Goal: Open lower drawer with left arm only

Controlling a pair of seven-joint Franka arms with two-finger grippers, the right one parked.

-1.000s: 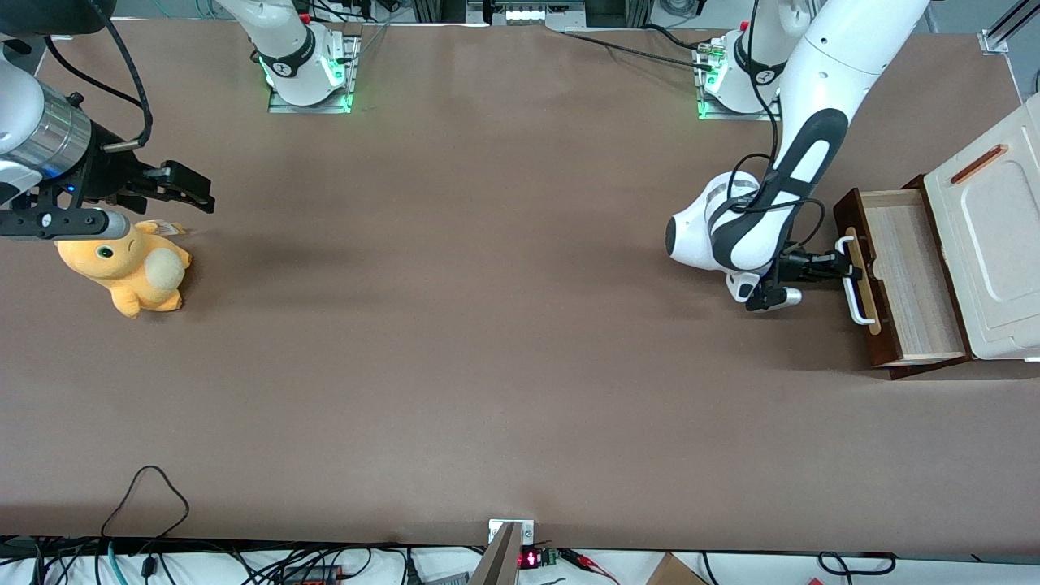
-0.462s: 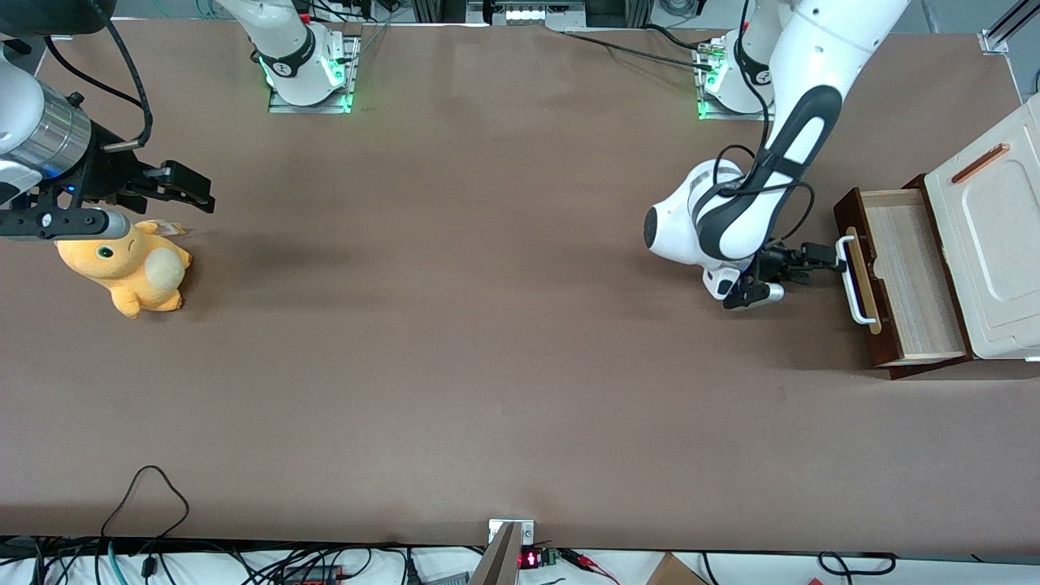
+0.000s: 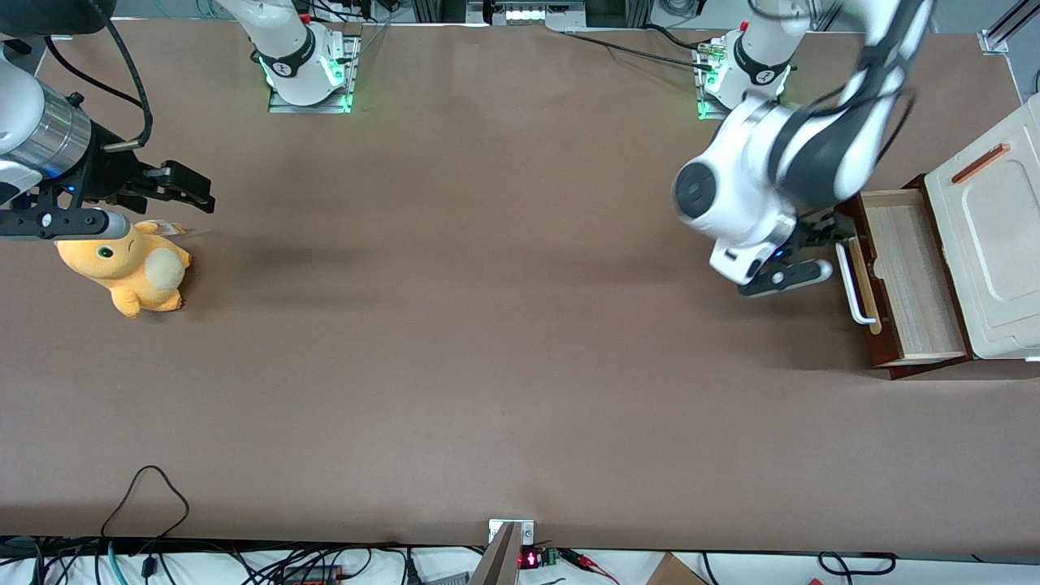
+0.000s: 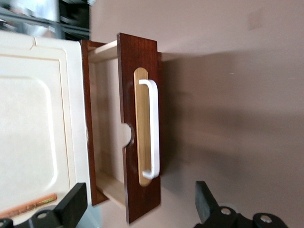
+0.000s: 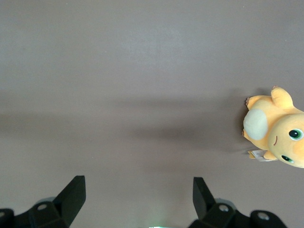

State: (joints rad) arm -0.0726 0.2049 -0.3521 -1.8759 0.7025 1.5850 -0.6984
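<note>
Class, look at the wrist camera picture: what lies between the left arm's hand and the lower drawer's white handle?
Nothing but bare brown table. In the left wrist view the hand is open, apart from the white handle of the pulled-out lower drawer.

The left arm [image 3: 812,154] bends high over the table, its end effector [image 3: 816,248] spread wide, holding nothing.

The lower drawer [image 3: 902,280] is standing pulled out from under the cream-white cabinet top, showing its pale wood inside. Its dark brown front [image 4: 140,128] is carrying a white bar handle [image 3: 849,286] on a tan strip, with a half-round notch in the front's upper edge. The left arm [image 3: 812,154] is bending high over the desk, holding its gripper [image 3: 812,244] up and away from the handle, fingers [image 4: 71,209] spread wide with nothing between them.
</note>
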